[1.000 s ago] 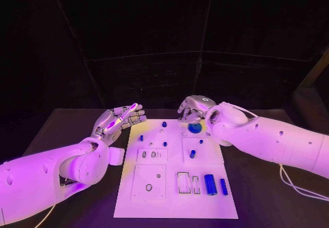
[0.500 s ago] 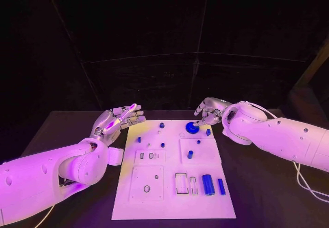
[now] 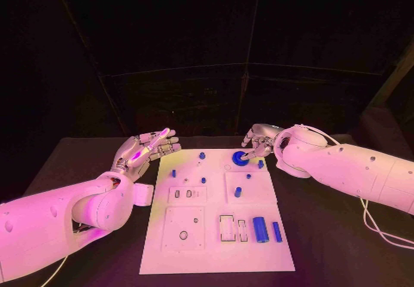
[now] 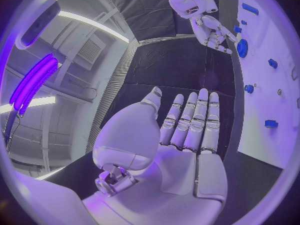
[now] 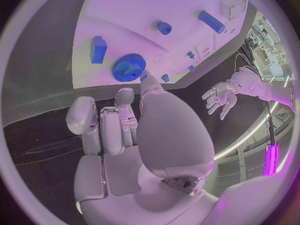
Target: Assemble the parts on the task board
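The task board (image 3: 211, 239) lies in the middle of the black table (image 3: 69, 161). A blue gear (image 3: 240, 157) sits flat on the board's far end, at about 1 o'clock from board centre.

The right hand (image 3: 261, 139) hovers at the board's far right corner, fingers curled downward. The gear lies just beside its fingertips (image 5: 124, 96), at roughly 7 o'clock from the hand in the head view; the right wrist view shows a gap, fingertips apart from the gear (image 5: 129, 67), nothing pinched. A small blue block (image 5: 98, 49) stands near the gear, further out from the fingers.

The left hand (image 3: 146, 149) is raised off the board's far left edge, palm facing sideways, fingers (image 4: 195, 117) straight and lying side by side, thumb set apart, holding nothing, well apart from the gear.

More small blue parts stand further in on the board: a peg (image 3: 202, 155) at 9 o'clock from the gear, a short cylinder (image 3: 238, 191) near centre, and a large cylinder (image 3: 261, 229) beside a thin bar (image 3: 276, 231) at the near right, about 5 o'clock.
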